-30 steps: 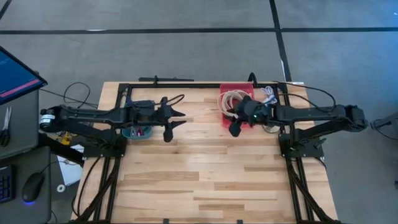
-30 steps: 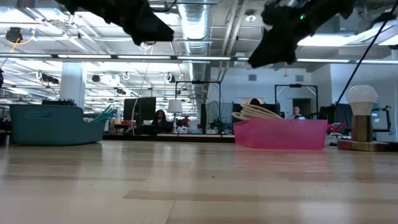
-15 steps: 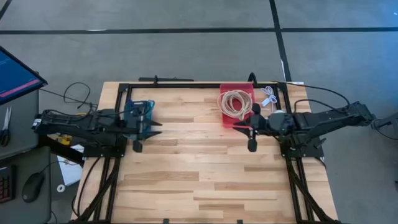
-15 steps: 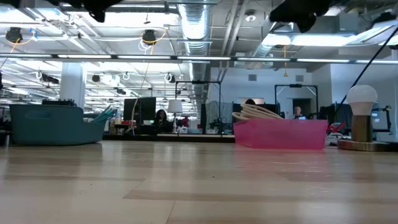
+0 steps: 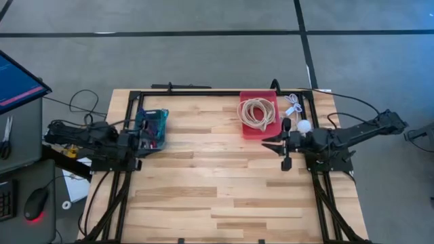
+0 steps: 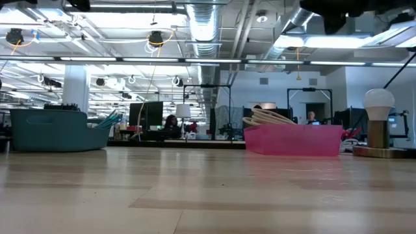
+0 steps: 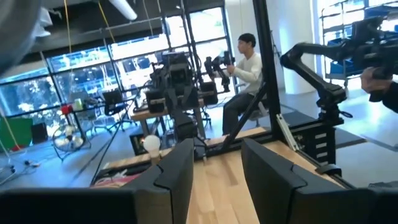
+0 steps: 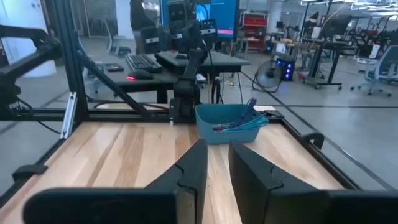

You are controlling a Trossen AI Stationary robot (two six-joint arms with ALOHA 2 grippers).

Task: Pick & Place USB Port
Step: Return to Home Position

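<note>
My left gripper (image 5: 140, 142) (image 7: 214, 163) is drawn back at the table's left side, beside the teal bin (image 5: 153, 129). It is level and open, with nothing between its fingers. My right gripper (image 5: 277, 145) (image 8: 217, 157) hangs level at the right side, just near of the red bin (image 5: 258, 116). Its fingers stand a narrow gap apart with nothing between them. A coil of pale cable (image 5: 257, 110) lies in the red bin. A small white cable piece (image 5: 293, 104) lies on the table beside it. I cannot make out the USB port in any view.
A white globe lamp (image 5: 304, 125) (image 6: 379, 123) stands on a wooden base close to my right arm. The teal bin (image 8: 227, 122) holds several coloured cables. A black frame (image 5: 203, 92) runs along the far edge. Bare wood (image 5: 217, 183) fills the middle and the near half. A person (image 7: 247, 74) sits beyond the table.
Both arms have drawn back. My left gripper has gone from past the teal bin toward the table's left edge. My right gripper has left the red bin, moved toward the right and near edges, and tipped up to level. The bins have not moved.
</note>
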